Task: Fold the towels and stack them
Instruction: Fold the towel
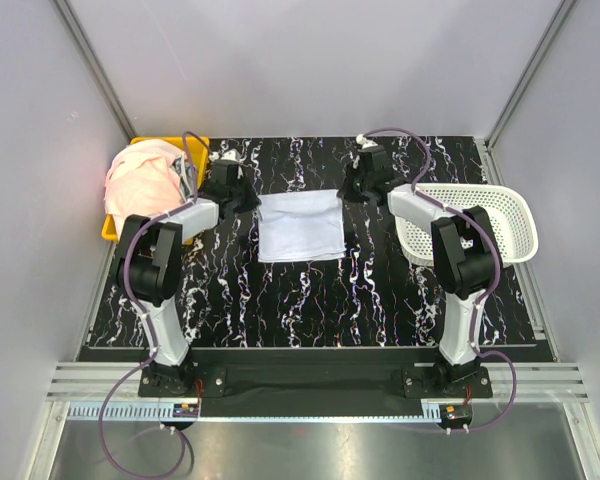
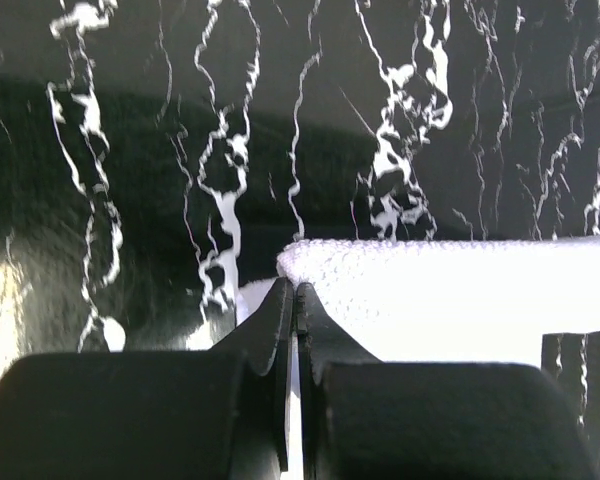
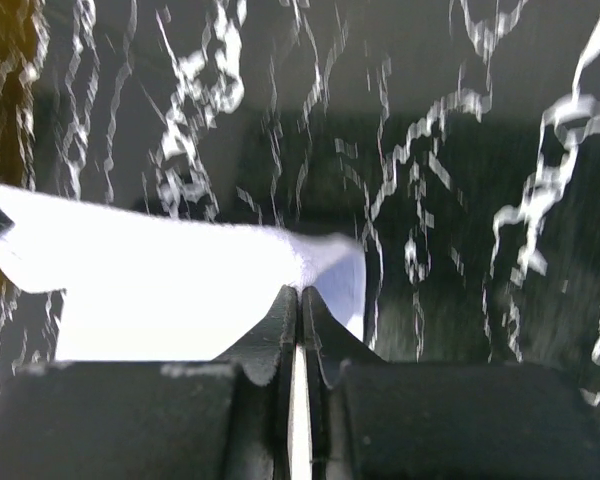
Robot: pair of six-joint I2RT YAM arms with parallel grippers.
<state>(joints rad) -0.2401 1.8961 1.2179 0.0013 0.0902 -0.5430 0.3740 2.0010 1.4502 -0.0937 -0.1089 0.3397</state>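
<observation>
While its far edge is raised near the middle of the black marbled table (image 1: 380,300), the pale towel (image 1: 300,228) is caught at both of its far corners. Its far-left corner sits at the tips of the left gripper (image 1: 250,200), and its far-right corner at the tips of the right gripper (image 1: 349,192). The left wrist view shows the left gripper's jaws pressed together with a thin sliver of white cloth between them. From there the towel's textured far edge runs away to the right above the dark surface. The right wrist view shows the same on the other side: the right gripper's jaws are closed tight on a sliver of white, and the corner curls up just past their tips while the rest of the cloth spreads to the left. In the top view the near edge of the towel rests on the table, well apart from both arm bases, and the cloth looks roughly square with a slight slant. Beyond the left gripper, at the table's far-left corner, a heap of pink towels (image 1: 140,178) fills a yellow bin (image 1: 168,142). On the opposite side, just beside the right arm, a white mesh basket (image 1: 470,187) stands on the table's right edge.
</observation>
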